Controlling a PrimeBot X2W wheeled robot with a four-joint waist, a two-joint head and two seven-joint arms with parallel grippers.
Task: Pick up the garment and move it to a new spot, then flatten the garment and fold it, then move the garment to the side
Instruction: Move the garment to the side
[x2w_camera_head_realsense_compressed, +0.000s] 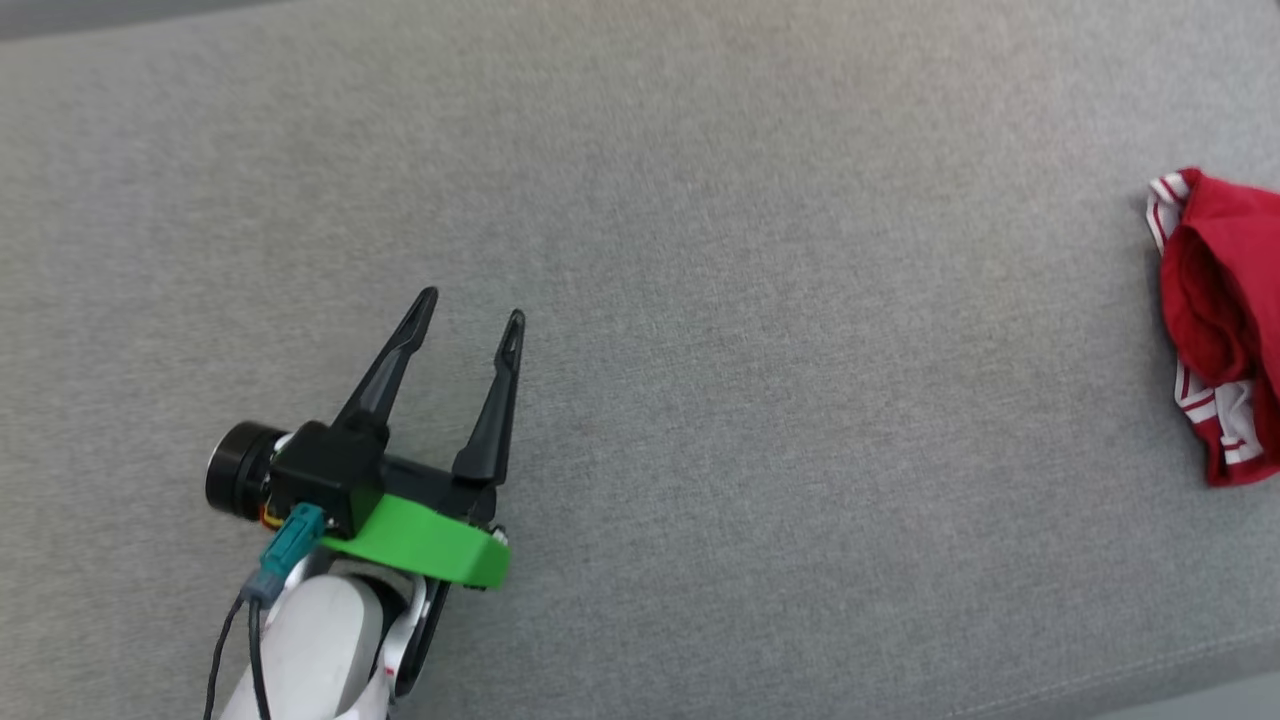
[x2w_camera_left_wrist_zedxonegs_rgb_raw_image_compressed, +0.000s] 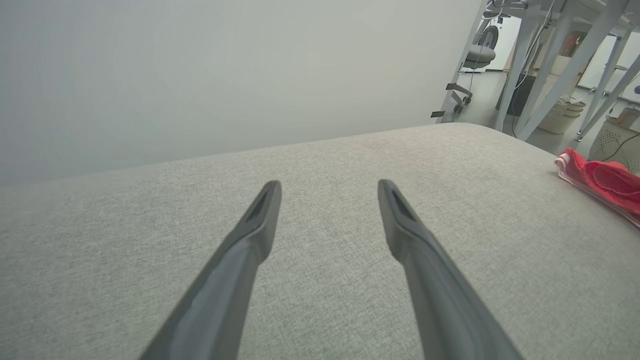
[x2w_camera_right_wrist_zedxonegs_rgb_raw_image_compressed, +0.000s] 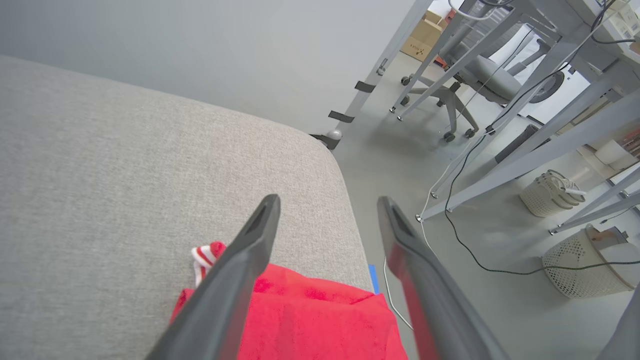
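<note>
Garment (x2w_camera_head_realsense_compressed: 1215, 320) at three o'clock in the head view: bunched red cloth with red-and-white striped trim, partly cut off by the picture's edge. Lies on grey fabric surface (x2w_camera_head_realsense_compressed: 700, 250), near that surface's right end. Left gripper (x2w_camera_head_realsense_compressed: 473, 304) at about eight o'clock in the same view, well apart from the red cloth, fingers spread wide and pointing toward twelve, nothing between them. Through the left wrist camera, left gripper (x2w_camera_left_wrist_zedxonegs_rgb_raw_image_compressed: 328, 184) again parted over bare grey fabric, garment (x2w_camera_left_wrist_zedxonegs_rgb_raw_image_compressed: 607, 182) low at three o'clock near the far edge. Right gripper (x2w_camera_right_wrist_zedxonegs_rgb_raw_image_compressed: 328, 199) in its own wrist view, fingers likewise spread and empty, poised over the garment (x2w_camera_right_wrist_zedxonegs_rgb_raw_image_compressed: 320, 320) at six o'clock beside the surface's rounded corner; impossible to tell whether the fingers touch the cloth. Beyond that corner, from one to four o'clock: grey floor (x2w_camera_right_wrist_zedxonegs_rgb_raw_image_compressed: 400, 165), rolling chair (x2w_camera_right_wrist_zedxonegs_rgb_raw_image_compressed: 480, 82), slanted table legs, black cable (x2w_camera_right_wrist_zedxonegs_rgb_raw_image_compressed: 465, 235), two pale woven baskets (x2w_camera_right_wrist_zedxonegs_rgb_raw_image_compressed: 575, 270).
</note>
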